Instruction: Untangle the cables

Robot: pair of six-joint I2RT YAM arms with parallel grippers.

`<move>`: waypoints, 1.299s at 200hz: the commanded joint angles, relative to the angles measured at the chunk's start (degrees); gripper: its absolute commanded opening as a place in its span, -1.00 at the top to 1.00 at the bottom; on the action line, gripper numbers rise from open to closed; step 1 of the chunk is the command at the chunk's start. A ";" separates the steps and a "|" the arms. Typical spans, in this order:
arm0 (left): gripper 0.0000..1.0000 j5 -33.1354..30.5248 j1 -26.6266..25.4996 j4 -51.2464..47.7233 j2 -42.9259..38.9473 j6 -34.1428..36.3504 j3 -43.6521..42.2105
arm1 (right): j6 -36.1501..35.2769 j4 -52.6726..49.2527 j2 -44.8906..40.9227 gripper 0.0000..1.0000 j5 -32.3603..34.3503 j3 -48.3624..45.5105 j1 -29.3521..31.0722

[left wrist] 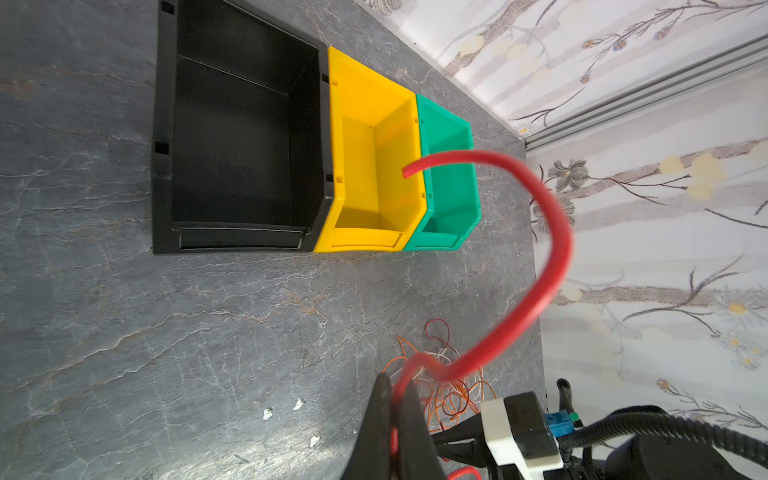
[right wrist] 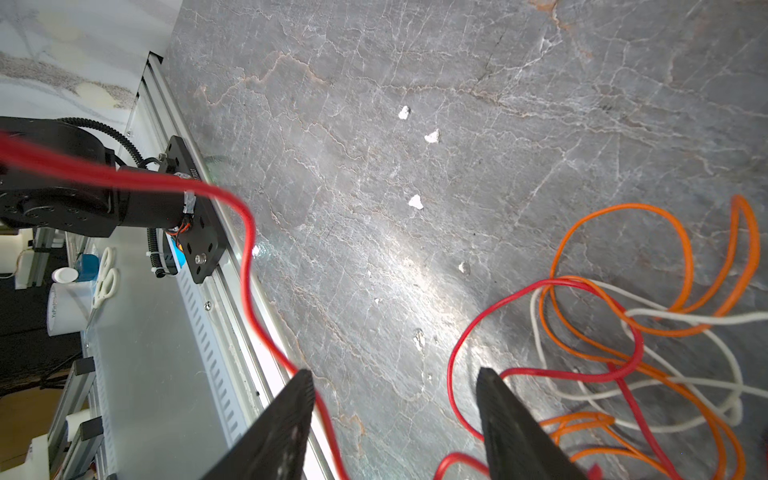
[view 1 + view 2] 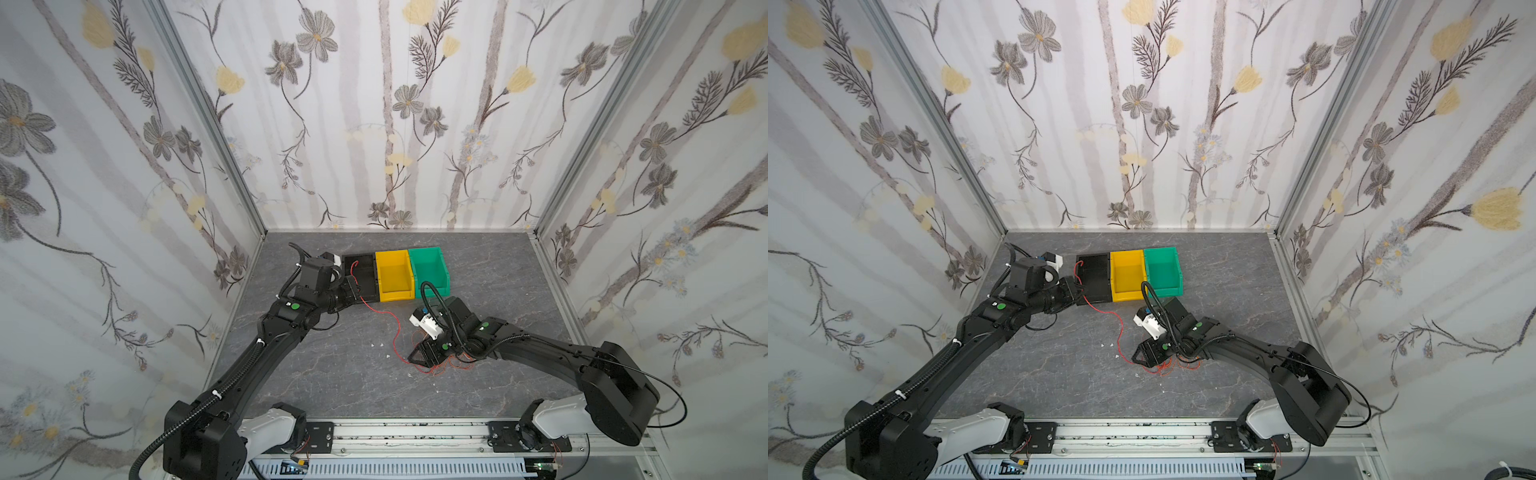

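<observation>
Your left pincer [image 1: 395,399] pinches the red cable [image 1: 561,249]; right pincer [image 2: 395,374] stands spread beside the tangle [image 2: 555,286] on the counter [image 2: 415,62]. Pulling now may drag the unpinned tangle.

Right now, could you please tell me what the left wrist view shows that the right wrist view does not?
Only the left wrist view: the black bin, yellow bin and green bin in a row, and the left jaws shut on the red cable. Only the right wrist view: the right jaws open, the metal rail and white scissors. Both: the grey table and the tangle of red, orange and white cables.
</observation>
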 commanded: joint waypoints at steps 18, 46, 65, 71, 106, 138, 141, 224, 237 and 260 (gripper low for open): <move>1.00 0.26 0.54 0.17 -0.05 1.33 -1.12 | 1.39 2.90 0.17 -0.31 -2.68 0.64 -1.09; 1.00 0.44 0.97 0.49 -0.20 1.19 -1.80 | 1.34 5.41 0.59 -0.32 -6.83 0.59 -1.12; 1.00 0.77 1.24 0.59 -0.47 1.23 -1.67 | -0.17 3.65 2.15 -0.31 -6.12 1.03 -0.85; 1.00 1.02 1.29 0.58 -0.47 1.25 -1.41 | -0.60 3.15 2.72 -0.30 -5.57 1.08 -0.85; 1.00 1.28 1.44 -0.15 -0.90 1.76 -0.90 | -2.69 0.45 4.23 -0.25 -1.96 1.35 -0.44; 1.00 1.05 2.66 -1.23 -1.68 2.33 -0.65 | -4.47 -1.66 4.84 -0.10 -1.53 1.35 0.01; 1.00 1.06 2.76 -1.21 -1.76 2.39 -0.71 | -4.63 -1.83 4.87 -0.09 -1.47 1.30 0.02; 1.00 2.55 3.64 -1.08 -2.98 2.55 -1.41 | -3.18 -0.12 3.34 0.79 1.27 1.33 0.03; 1.00 2.93 3.66 -0.99 -3.30 2.57 -2.02 | -2.59 0.78 2.70 0.91 1.20 1.97 0.03; 1.00 4.08 3.66 -0.17 -3.76 2.50 -3.14 | -1.65 2.74 2.33 1.00 0.73 3.41 0.03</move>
